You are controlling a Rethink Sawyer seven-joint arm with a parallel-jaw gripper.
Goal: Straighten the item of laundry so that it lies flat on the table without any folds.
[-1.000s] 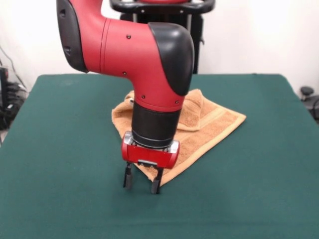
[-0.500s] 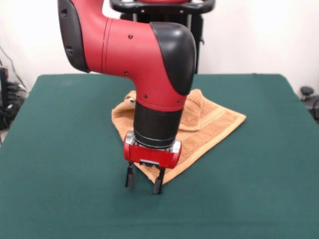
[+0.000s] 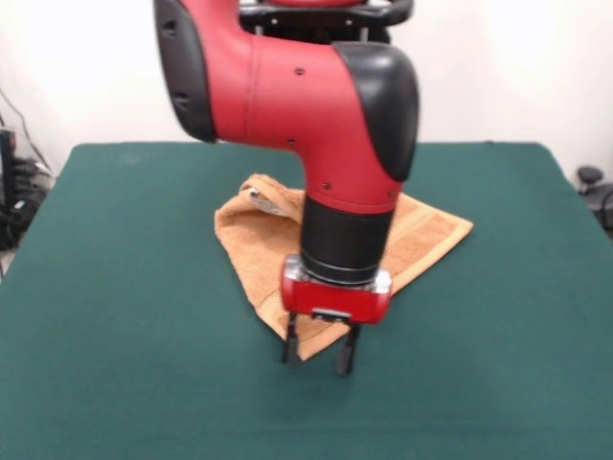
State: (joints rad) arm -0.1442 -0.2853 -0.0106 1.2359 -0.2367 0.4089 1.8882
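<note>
The orange-tan towel (image 3: 259, 240) lies folded on the dark green table (image 3: 115, 316), roughly triangular, with one corner pointing toward the camera and another at the right (image 3: 450, 228). A small white tag (image 3: 257, 195) shows at its far left part. My gripper (image 3: 317, 358) hangs straight down from the red arm, open, its two black fingers (image 3: 289, 345) straddling the towel's near corner at table height. The arm hides the towel's middle.
A black pedestal frame (image 3: 316, 14) stands behind the table at the top. Cables and equipment (image 3: 14, 192) sit off the table's left edge, and a dark object (image 3: 592, 182) off its right edge.
The arm and gripper have shifted to the right, from just left of the towel's near corner to straddling it. The gripper stays open. The towel has not moved.
</note>
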